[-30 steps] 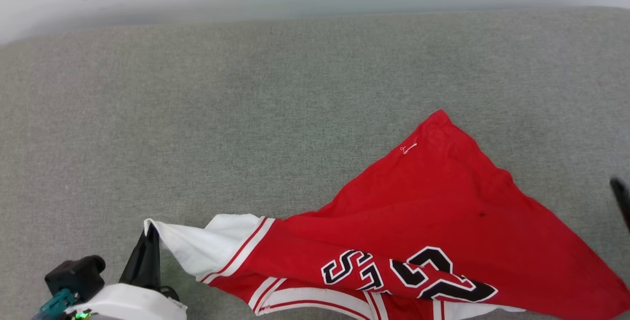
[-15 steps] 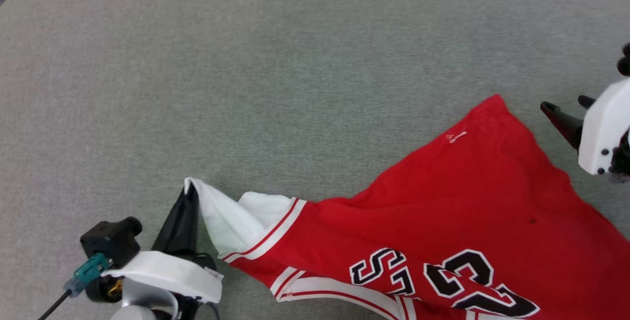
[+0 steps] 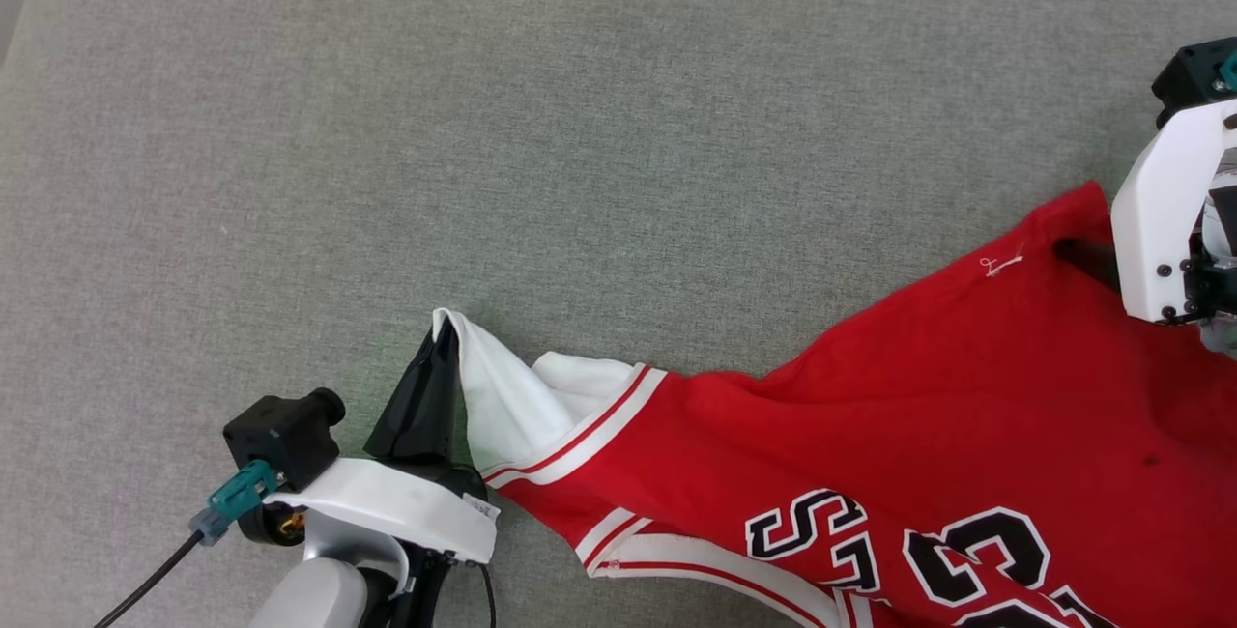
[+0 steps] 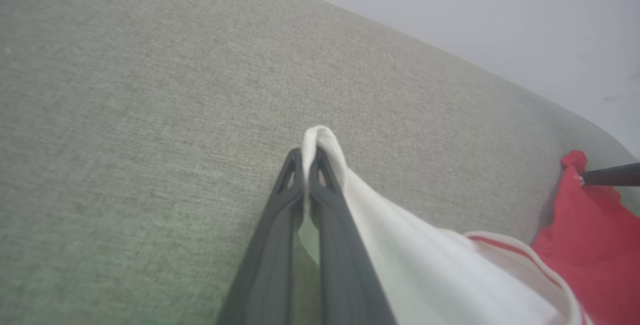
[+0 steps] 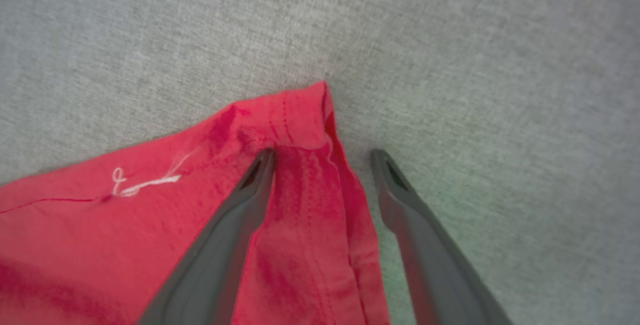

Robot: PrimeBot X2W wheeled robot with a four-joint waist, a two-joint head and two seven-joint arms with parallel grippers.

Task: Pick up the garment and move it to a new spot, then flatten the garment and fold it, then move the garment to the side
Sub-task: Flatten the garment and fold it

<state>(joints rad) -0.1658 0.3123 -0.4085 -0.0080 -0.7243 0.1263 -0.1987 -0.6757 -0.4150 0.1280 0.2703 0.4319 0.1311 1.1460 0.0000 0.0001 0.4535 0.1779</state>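
Grey woven tabletop (image 3: pixel 580 126), pale wall (image 4: pixel 475 10) beyond, your left gripper (image 3: pixel 440 338) clamped on the garment (image 3: pixel 870 435) by its white sleeve, your right gripper (image 5: pixel 324 154) spread wide astride its red corner.

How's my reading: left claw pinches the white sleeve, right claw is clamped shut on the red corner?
No: the right wrist view shows the right gripper open, fingers straddling the red corner of the garment. The left gripper pinches the white sleeve.

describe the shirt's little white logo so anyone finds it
On the grey surface lies the red garment. Follow it to its far pointed corner, by the right gripper's open fingers. There the logo is a thin white stitched squiggle, unlike the bold black lettering.
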